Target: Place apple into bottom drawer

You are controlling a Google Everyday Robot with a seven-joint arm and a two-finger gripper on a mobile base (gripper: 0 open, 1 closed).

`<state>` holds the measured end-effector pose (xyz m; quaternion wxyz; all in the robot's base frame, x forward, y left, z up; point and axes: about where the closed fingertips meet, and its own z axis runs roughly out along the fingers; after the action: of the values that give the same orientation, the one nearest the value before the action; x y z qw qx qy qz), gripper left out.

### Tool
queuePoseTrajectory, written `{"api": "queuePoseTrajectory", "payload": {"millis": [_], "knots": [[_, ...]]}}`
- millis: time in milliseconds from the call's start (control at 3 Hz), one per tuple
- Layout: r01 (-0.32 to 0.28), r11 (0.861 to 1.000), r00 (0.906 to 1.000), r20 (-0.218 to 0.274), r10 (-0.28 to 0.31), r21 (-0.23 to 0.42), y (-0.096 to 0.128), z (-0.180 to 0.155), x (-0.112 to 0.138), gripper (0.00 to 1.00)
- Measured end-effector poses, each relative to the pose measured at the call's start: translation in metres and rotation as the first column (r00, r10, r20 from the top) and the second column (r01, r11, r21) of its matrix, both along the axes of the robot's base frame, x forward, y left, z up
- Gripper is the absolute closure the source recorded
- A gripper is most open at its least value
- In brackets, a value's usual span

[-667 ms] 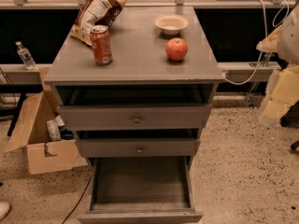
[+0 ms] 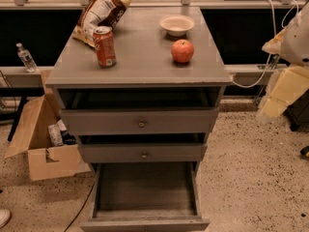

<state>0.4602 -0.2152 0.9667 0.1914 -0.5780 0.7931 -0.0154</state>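
Observation:
The red-orange apple (image 2: 182, 50) sits on the grey cabinet's top (image 2: 140, 57), right of centre and just in front of a white bowl (image 2: 177, 25). The bottom drawer (image 2: 145, 190) is pulled out at the foot of the cabinet, showing a bare grey floor. My gripper (image 2: 284, 92) is a pale yellowish shape at the right edge of the view, off to the right of the cabinet, above the level of its top and well away from the apple. It holds nothing that I can see.
A red soda can (image 2: 105, 46) and a chip bag (image 2: 100, 12) stand on the left of the cabinet top. The two upper drawers (image 2: 141, 123) are slightly pulled out. An open cardboard box (image 2: 43, 146) sits on the floor to the left, with a water bottle (image 2: 25, 57) on the ledge behind.

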Motion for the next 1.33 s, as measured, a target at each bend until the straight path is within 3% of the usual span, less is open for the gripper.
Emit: {"api": "queuePoseTrajectory", "payload": {"millis": [333, 667, 1000, 1333], "knots": [[0.000, 1.000, 1.0000, 0.000, 0.000, 0.000, 0.000, 0.000, 0.000, 0.00], [0.019, 0.999, 0.9995, 0.023, -0.020, 0.028, 0.002, -0.003, 0.017, 0.00], [0.080, 0.992, 0.9941, 0.066, -0.086, 0.094, 0.003, -0.008, 0.058, 0.00], [0.124, 0.974, 0.9849, 0.096, -0.144, 0.189, 0.012, -0.016, 0.111, 0.00]]}}
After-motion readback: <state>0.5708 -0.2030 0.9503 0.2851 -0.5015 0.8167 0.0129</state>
